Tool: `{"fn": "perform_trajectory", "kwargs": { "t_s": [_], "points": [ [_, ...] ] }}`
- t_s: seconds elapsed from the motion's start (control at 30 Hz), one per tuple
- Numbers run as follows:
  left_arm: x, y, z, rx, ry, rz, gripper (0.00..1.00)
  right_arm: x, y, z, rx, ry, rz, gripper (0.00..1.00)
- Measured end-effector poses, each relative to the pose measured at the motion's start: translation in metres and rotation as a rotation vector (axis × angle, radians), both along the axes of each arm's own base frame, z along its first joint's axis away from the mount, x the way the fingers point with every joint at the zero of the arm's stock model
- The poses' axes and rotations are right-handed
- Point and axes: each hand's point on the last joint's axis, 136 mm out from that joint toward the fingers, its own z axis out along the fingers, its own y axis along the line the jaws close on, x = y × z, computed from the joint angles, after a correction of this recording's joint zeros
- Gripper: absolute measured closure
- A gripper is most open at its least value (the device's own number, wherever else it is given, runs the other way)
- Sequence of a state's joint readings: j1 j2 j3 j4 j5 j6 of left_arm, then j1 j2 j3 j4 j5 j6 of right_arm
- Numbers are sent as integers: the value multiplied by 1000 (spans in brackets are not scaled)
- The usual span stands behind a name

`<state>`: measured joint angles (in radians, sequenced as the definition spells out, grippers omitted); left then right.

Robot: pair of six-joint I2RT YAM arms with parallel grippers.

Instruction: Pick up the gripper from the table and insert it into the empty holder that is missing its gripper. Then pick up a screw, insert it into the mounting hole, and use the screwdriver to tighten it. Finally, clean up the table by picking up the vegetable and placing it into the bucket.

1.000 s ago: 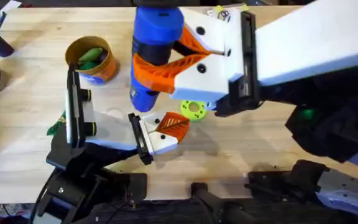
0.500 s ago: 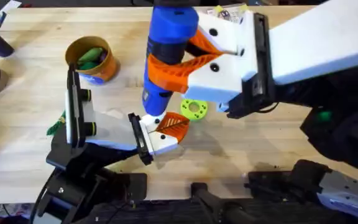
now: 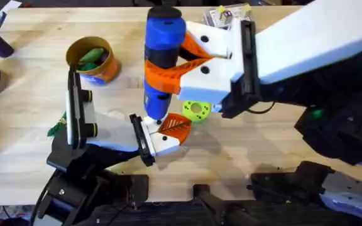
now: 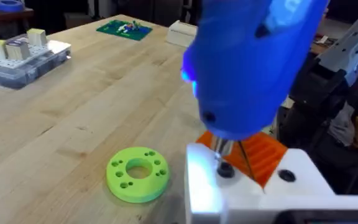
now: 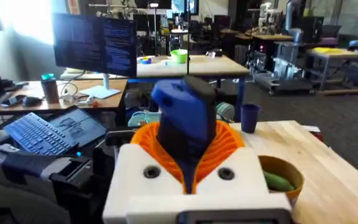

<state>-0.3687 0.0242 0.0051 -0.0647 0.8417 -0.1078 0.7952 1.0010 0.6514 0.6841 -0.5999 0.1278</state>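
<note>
Overhead, the right gripper apparently hides part of the green disc (image 3: 197,111).

Right gripper (image 3: 168,66) clamped, arm reaching across middle.

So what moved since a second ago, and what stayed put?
The blue screwdriver, clamped in the right gripper, swung right, then came back left and stood more upright, tip down on the screw in the holder. The holder, the green ring and the bucket with the vegetable stayed put.
</note>
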Motion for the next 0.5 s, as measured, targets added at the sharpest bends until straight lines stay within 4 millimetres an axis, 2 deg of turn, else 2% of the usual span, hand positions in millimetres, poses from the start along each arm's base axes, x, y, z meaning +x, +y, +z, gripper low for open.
{"fn": "perform_trajectory", "kwargs": {
  "t_s": [0.5],
  "points": [
    [0,0,0,0,0,0,985,2,2,-3,0,45,8,965]
  ]
}}
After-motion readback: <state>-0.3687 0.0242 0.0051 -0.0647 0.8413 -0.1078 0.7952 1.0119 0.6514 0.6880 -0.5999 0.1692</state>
